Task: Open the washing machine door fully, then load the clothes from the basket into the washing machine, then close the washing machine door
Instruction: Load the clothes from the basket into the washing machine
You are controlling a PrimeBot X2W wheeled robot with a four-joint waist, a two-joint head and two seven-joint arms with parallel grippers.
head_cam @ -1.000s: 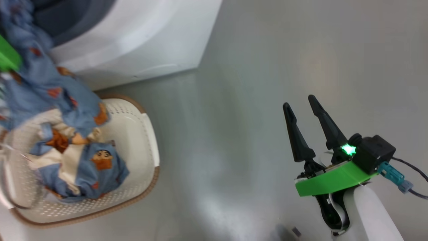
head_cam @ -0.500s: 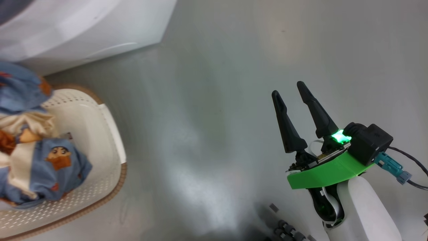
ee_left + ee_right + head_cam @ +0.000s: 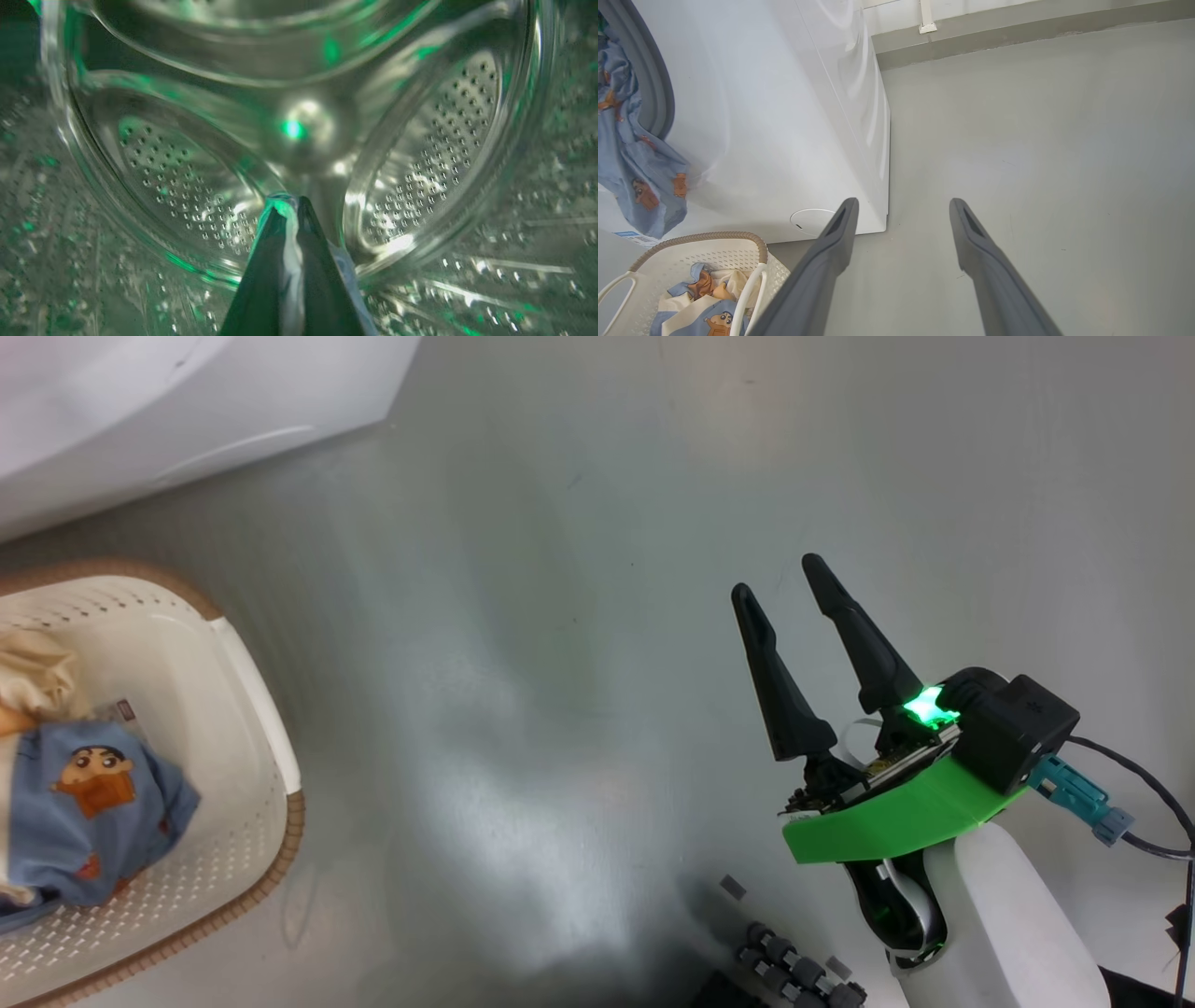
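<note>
Washing machine (image 3: pixel 761 116): white cabinet, up and to the left of the right pincer (image 3: pixel 777 575), well apart from it.
Gasket (image 3: pixel 656 93): grey-blue ring at the machine's opening, far left of the right pincer.
Clothes (image 3: pixel 635 163): one light blue piece with orange-brown cartoon figures hangs out over the gasket and down the machine front. Further blue and cream pieces lie in the basket (image 3: pixel 714 235).
Left pincer (image 3: pixel 289 210): fingers pressed together, with a pale strip of the clothes clamped between them. Tips point into the drum (image 3: pixel 444 140).
Drum: perforated steel, surrounding the left pincer on all sides, with a green glow reflected on it.
Right pincer: fingers spread wide apart, nothing between them, above the bare grey floor (image 3: pixel 560 616).
Basket: cream, perforated, brown rim, white handles. It stands on the floor in front of the machine, left of the right pincer and well apart from it.
Basket sticker (image 3: pixel 121 709): on the inner wall beside the clothes, print too small to read.
Energy label (image 3: pixel 628 234): small, blue and white, low on the machine front beneath the hanging piece. Its writing is not legible.
Filter cover (image 3: pixel 810 220): round, white, just left of the right pincer's left fingertip in the right wrist view.
</note>
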